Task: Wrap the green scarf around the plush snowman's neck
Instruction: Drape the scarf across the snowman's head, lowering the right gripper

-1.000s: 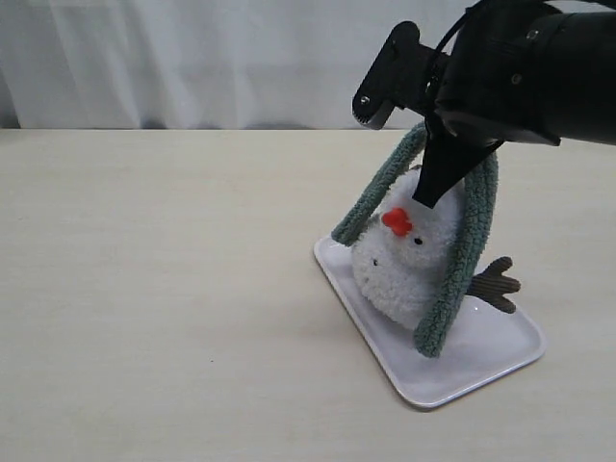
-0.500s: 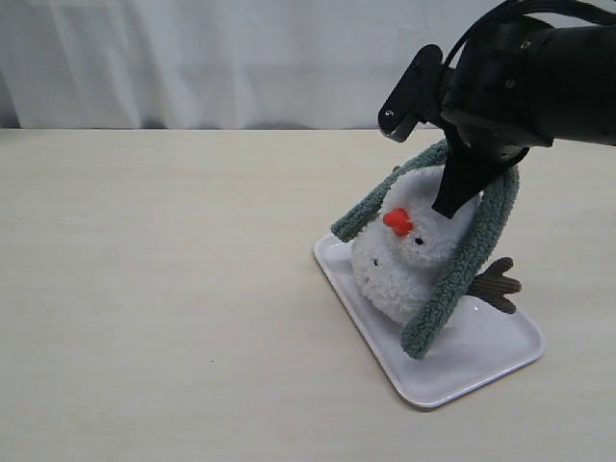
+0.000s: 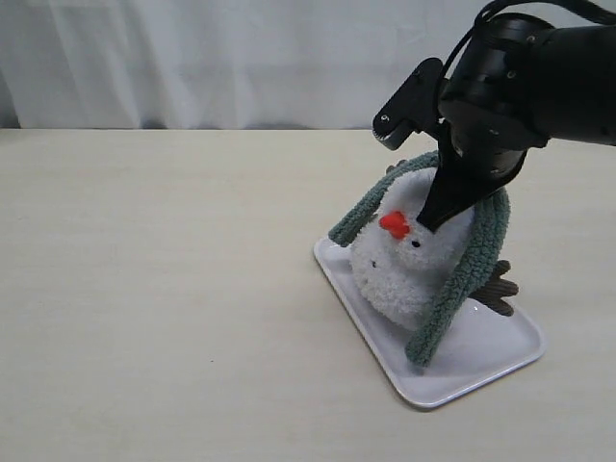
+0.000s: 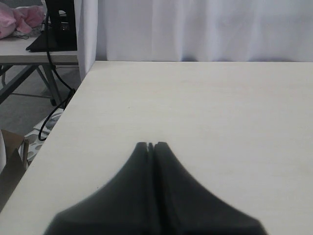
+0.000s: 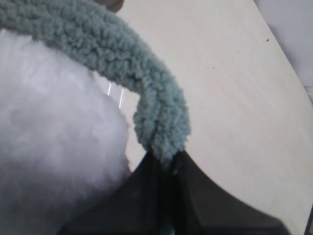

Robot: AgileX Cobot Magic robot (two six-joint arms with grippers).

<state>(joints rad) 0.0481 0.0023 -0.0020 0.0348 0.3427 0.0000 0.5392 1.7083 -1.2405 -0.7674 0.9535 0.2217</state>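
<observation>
The right gripper [image 3: 426, 219], jaws clamped on a fold of the scarf [image 3: 472, 260], holds the strip looped over the head of the snowman [image 3: 404, 274], which sits on a white tray [image 3: 481, 361] at the right of the table [image 3: 144, 289]. One end reaches toward the tray's left corner; the other hangs down the toy's side to the tray. The fleece looks light, limp and clingy, likely to sag wherever unsupported and tug the soft, easily tipped toy. A pinch near an end seems best for drawing it round the neck. The left gripper [image 4: 151, 146] is closed on nothing above the table.
</observation>
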